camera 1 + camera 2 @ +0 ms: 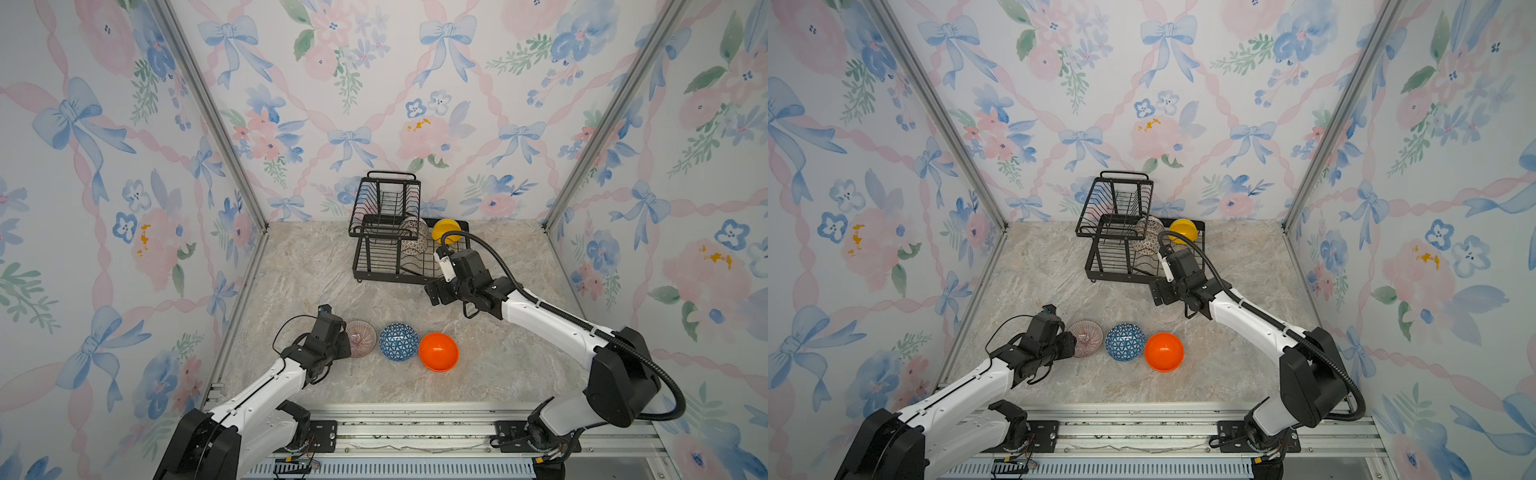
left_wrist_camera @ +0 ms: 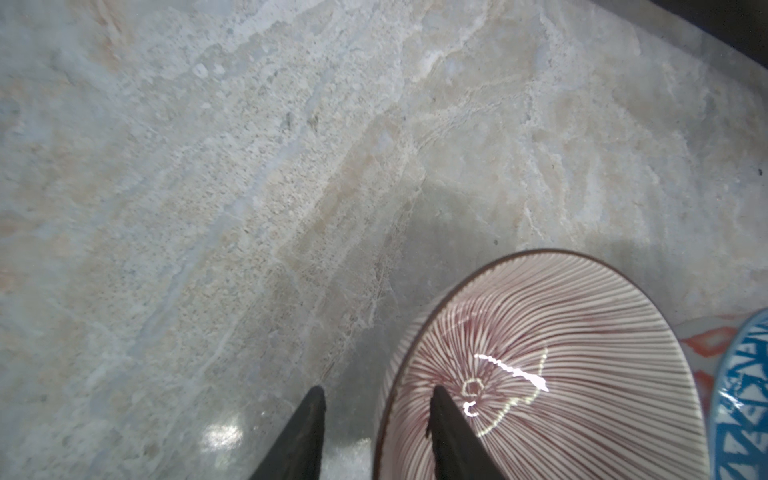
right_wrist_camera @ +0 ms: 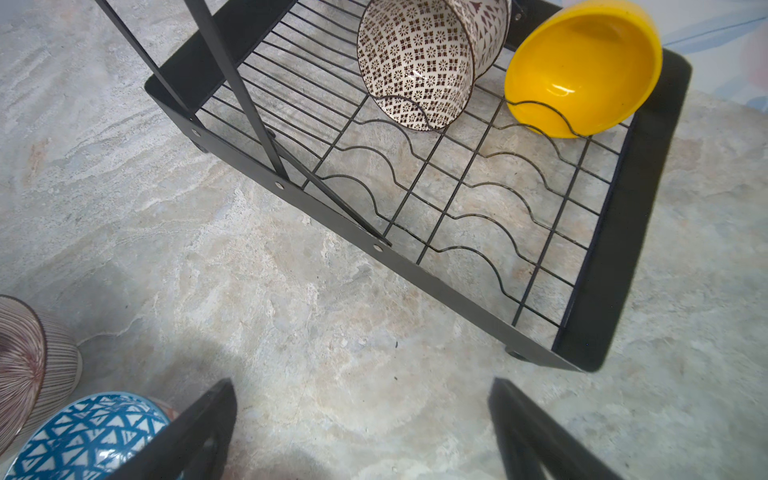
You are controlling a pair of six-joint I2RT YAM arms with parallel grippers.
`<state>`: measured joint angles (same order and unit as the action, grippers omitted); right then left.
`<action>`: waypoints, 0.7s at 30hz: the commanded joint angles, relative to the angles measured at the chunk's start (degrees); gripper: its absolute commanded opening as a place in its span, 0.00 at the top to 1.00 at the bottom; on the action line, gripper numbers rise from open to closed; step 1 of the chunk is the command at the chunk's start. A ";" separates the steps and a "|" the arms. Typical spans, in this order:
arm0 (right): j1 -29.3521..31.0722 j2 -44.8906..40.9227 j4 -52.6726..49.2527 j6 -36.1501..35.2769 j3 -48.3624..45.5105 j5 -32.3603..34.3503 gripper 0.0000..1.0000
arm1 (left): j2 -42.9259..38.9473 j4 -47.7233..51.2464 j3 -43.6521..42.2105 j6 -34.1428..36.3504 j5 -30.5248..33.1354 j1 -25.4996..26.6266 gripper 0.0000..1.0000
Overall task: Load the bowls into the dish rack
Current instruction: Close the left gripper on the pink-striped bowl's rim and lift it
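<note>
The pinkish ribbed bowl [image 1: 363, 337] [image 2: 582, 332] stands on the table at front left, tipped a little. My left gripper [image 1: 347, 341] [image 2: 378, 399] is open and straddles its rim, one finger inside and one outside, with a gap at the outer finger. To the right sit the blue triangle bowl [image 1: 399, 341] and the orange bowl [image 1: 438, 351]. The dish rack [image 1: 386, 277] [image 3: 623, 249] stands at the back. On its flat tray lean the yellow bowl [image 1: 445, 230] [image 3: 582, 62] and two nested white patterned bowls [image 1: 413, 237] [image 3: 415, 62]. My right gripper [image 1: 432, 295] [image 3: 361, 386] hangs open and empty in front of the rack.
The raised basket tier [image 1: 384, 203] with its loop handle stands at the rack's left. The right arm's black cable [image 1: 498, 257] arches over the tray's right corner. Patterned walls close in the marble table [image 1: 307, 266] on three sides.
</note>
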<state>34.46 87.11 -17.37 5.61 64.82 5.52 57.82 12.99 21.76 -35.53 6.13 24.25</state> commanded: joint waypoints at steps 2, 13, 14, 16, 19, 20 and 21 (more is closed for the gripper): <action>-0.62 0.09 -2.27 0.70 1.96 -0.42 0.03 | 0.36 -0.86 -0.75 0.64 -0.09 -0.34 0.66; -1.23 -0.45 -3.77 -0.21 2.41 -0.33 0.03 | 0.86 -0.79 -0.05 1.36 0.90 -0.43 0.78; -1.32 -0.45 -3.91 -0.29 2.64 -0.33 0.03 | 0.80 -0.80 0.05 1.43 0.86 -0.43 0.81; -1.40 -0.61 -4.14 -0.42 2.68 -0.34 0.03 | 0.63 -0.83 0.10 1.51 0.99 -0.43 0.83; -1.49 -0.76 -4.17 -0.60 2.60 -0.33 0.03 | 0.23 -0.71 0.06 1.78 1.12 -0.51 0.95; -1.62 -0.85 -4.29 -0.60 2.55 -0.41 0.03 | 0.03 -0.71 -0.03 1.84 1.16 -0.51 0.99; -1.59 -0.87 -4.27 -0.65 2.59 -0.37 0.03 | -0.14 -0.76 -0.05 1.86 1.21 -0.52 1.00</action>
<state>33.67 87.11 -19.94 5.50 65.69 5.52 57.56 11.22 21.98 -34.59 6.00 24.21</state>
